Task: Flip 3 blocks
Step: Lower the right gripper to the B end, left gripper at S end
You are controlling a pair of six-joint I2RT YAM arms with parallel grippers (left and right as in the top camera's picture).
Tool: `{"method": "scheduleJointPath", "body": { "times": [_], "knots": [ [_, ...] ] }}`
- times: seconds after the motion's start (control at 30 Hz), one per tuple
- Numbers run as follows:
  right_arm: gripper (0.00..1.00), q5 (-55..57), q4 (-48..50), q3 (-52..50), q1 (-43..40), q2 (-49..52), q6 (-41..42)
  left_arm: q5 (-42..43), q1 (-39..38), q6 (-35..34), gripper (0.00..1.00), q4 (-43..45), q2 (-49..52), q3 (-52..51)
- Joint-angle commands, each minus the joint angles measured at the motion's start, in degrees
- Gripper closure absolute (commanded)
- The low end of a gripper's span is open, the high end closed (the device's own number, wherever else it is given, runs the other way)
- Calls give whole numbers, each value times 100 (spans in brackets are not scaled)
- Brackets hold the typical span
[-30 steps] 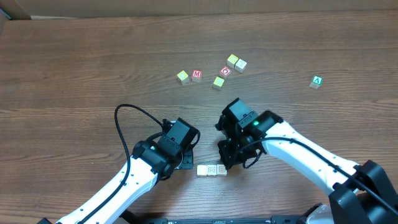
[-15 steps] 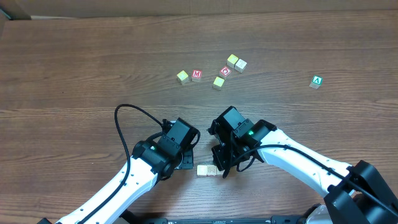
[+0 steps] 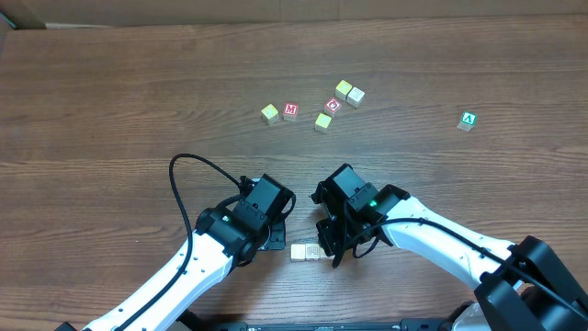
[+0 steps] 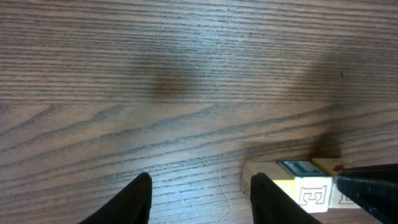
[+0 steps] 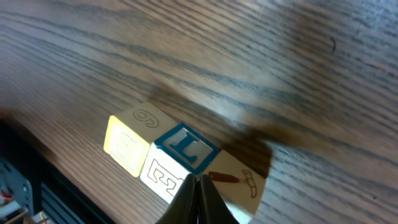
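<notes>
1. The three blocks (image 5: 180,155) sit in a tight row near the front edge of the desk (image 3: 138,92), between the two arms.
2. This looks like the flipping step. The right fingers (image 5: 198,202) are pinched fully together, hold nothing, and their tip seems to touch the seam between the middle block and an end one.
3. The next move calls for a careful lever to roll one block without scattering its neighbours.
4. The left fingers (image 4: 138,200) hover partly open and empty, just beside the row.

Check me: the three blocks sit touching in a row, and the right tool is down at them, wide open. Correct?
No. The right tool is shut, closed to a single point, as the right wrist view shows. The blocks do sit touching in a row, the tool down at them.
</notes>
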Motion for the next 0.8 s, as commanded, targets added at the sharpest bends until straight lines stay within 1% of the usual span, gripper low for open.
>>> {"method": "scheduleJointPath", "body": {
  "times": [0.0,0.5,0.77],
  "knots": [
    [96,114,131,-208,17,-11,4,-28,35,-87,56,0,-31,-37],
    [96,103,164,-205,17,-13,4,-24,35,-87,55,0,-31,-37],
    [96,-190,166,-83,17,-13,2,15,35,-90,55,7,-31,-37]
  ]
}}
